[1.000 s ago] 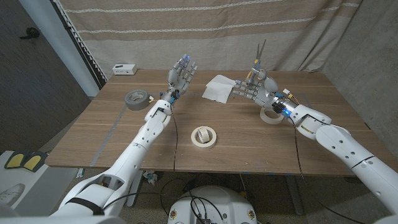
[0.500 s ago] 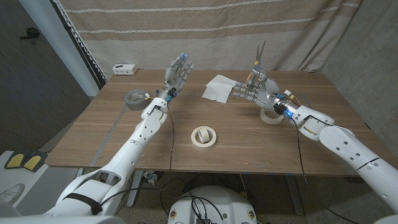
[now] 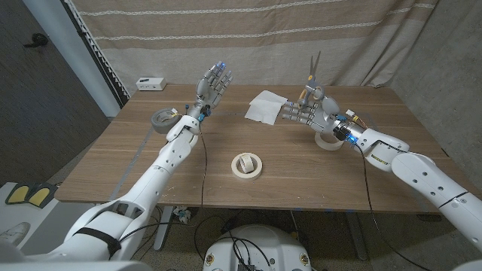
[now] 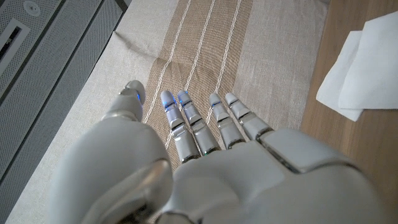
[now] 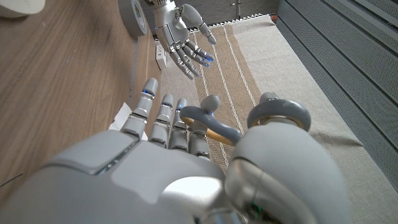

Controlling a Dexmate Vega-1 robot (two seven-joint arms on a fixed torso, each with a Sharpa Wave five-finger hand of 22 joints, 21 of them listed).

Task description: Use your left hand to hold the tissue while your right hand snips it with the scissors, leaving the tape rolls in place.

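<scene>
Both arms reach over the brown wooden table (image 3: 151,162). Left hand (image 3: 214,84) is up, fingers wide, holding nothing. Right hand (image 3: 305,110) grips grey metal scissors (image 3: 312,71) beside the white tissue (image 3: 265,108).

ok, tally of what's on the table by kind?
Tape rolls: 4, grey, beige, a small one inside the beige one, and one under the right arm
Tissue: 1
Small white box: 1
Scissors: 1, off the table, held in the right hand
Total: 7
</scene>
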